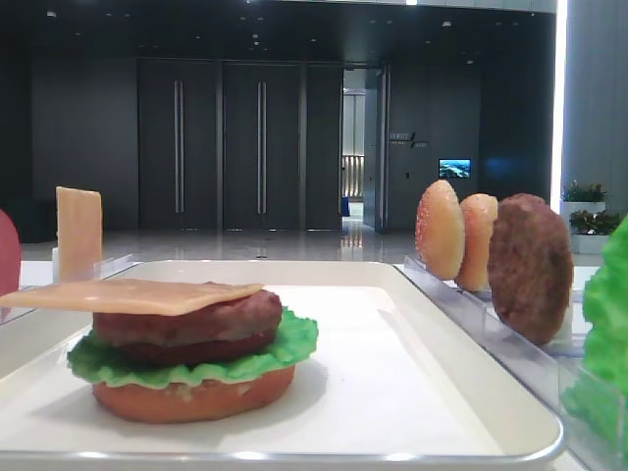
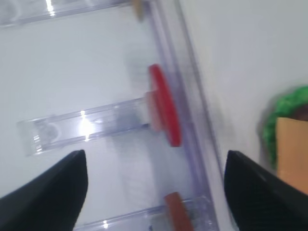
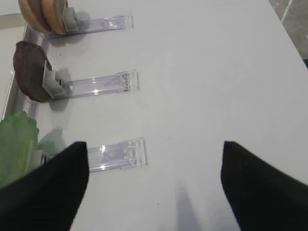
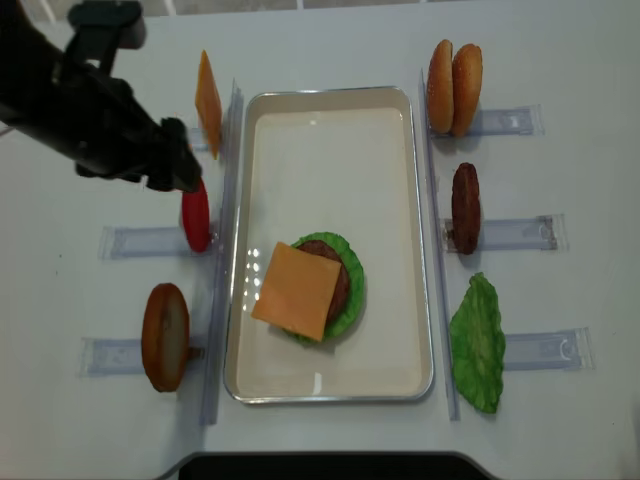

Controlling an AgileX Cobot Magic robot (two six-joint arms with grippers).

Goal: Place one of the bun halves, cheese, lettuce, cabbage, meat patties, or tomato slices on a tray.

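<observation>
On the white tray [image 4: 390, 230] lies a stack: a bun half [image 1: 191, 400] at the bottom, then lettuce [image 4: 352, 290], a meat patty [image 1: 186, 324] and a cheese slice [image 4: 298, 290] on top. My left gripper [image 2: 155, 154] is open and empty. It hovers left of the tray, just above a red tomato slice [image 2: 163, 106] that stands in its clear holder. From overhead, the left arm [image 4: 100, 110] reaches in from the upper left. My right gripper [image 3: 154, 144] is open over bare table and holds nothing.
Left of the tray stand a spare cheese slice [image 4: 208, 103] and a bun half [image 4: 165, 336]. To the right are two bun halves [image 4: 453, 73], a patty [image 4: 465, 207] and a lettuce leaf [image 4: 478, 343]. Clear holder rails [image 3: 118, 154] lie on the table.
</observation>
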